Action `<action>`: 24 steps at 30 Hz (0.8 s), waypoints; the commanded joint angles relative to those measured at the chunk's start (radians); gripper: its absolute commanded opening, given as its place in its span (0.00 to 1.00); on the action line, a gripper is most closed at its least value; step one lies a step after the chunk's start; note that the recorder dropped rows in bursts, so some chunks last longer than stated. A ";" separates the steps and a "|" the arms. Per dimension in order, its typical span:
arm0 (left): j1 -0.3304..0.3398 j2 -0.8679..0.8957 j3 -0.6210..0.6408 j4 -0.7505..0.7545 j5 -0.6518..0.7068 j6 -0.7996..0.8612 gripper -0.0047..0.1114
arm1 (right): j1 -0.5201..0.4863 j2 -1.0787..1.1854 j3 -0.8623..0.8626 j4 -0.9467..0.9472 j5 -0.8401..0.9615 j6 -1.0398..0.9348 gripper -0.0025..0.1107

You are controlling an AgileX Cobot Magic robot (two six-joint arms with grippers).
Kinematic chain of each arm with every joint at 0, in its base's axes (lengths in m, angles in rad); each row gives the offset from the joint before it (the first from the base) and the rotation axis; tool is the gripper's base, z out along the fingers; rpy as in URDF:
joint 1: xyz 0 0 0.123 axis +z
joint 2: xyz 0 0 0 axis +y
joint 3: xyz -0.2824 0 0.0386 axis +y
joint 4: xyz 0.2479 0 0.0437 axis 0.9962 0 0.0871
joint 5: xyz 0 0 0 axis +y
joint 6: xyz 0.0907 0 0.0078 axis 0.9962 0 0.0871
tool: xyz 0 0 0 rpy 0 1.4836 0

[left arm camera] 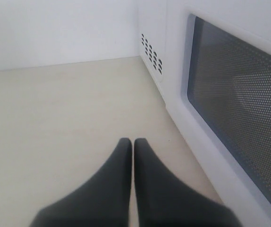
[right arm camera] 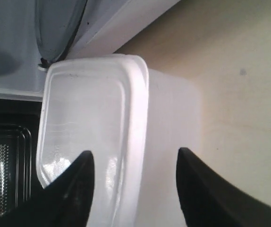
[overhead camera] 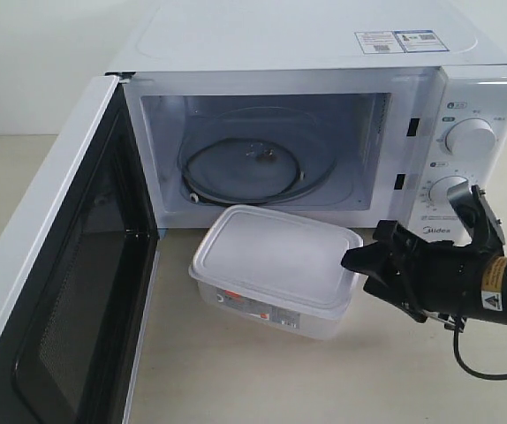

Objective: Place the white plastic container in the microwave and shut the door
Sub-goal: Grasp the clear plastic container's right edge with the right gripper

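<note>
The white plastic container (overhead camera: 276, 268) (right arm camera: 107, 127) stands on the table just in front of the microwave (overhead camera: 324, 115), lid on, red-and-white label facing front. The door (overhead camera: 55, 274) hangs wide open on the left, and the glass turntable (overhead camera: 253, 168) lies bare inside. My right gripper (overhead camera: 352, 262) (right arm camera: 134, 158) is open at the container's right end, one finger over the lid and one beside the side wall, not clamped. My left gripper (left arm camera: 133, 142) is shut on nothing, well above the table beside the door's outer window (left arm camera: 239, 109); it does not show in the exterior view.
Two round dials (overhead camera: 470, 137) sit on the microwave's right panel, just above my right arm. A black cable (overhead camera: 474, 367) trails under that arm. Bare beige table (left arm camera: 64, 118) stretches to the left of the open door toward a white wall.
</note>
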 commanded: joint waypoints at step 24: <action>0.003 -0.003 0.003 -0.003 -0.014 0.005 0.07 | 0.049 0.003 -0.021 -0.026 0.039 0.046 0.04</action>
